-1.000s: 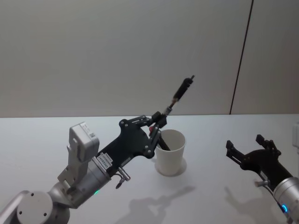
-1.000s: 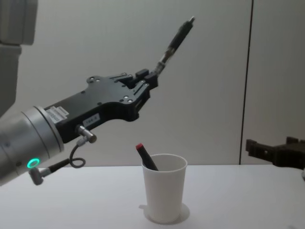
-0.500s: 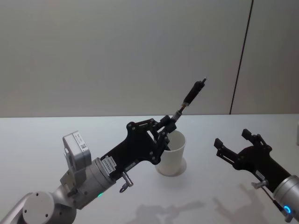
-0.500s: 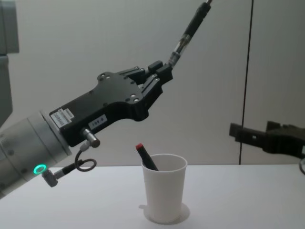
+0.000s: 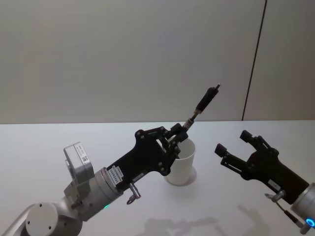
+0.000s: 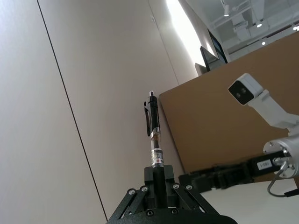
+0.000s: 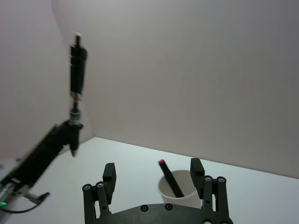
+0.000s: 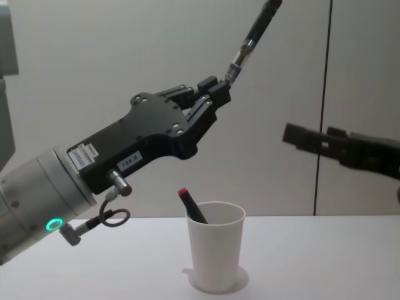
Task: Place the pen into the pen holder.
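A black pen [image 5: 203, 104] [image 8: 254, 32] [image 6: 154, 133] [image 7: 77, 70] sticks up and to the right out of my left gripper [image 5: 180, 132] [image 8: 217, 91] [image 6: 157, 176], which is shut on its lower end. The gripper hovers above the pen holder, a white paper cup [image 5: 181, 166] [image 8: 215, 253] [image 7: 183, 196] standing upright on the table. Another dark pen with a red cap [image 8: 191, 205] [image 7: 169, 180] leans inside the cup. My right gripper [image 5: 231, 141] [image 7: 153, 170] [image 8: 299, 137] is open in the air to the cup's right, holding nothing.
The white table [image 5: 44, 142] runs up to a plain grey wall [image 5: 98, 59] with a dark vertical seam [image 5: 254, 59]. A brown board [image 6: 224, 121] stands in the room behind.
My left gripper has lifted the pen higher and a little to the right over the cup. My right gripper has risen and moved left, closer to the cup.
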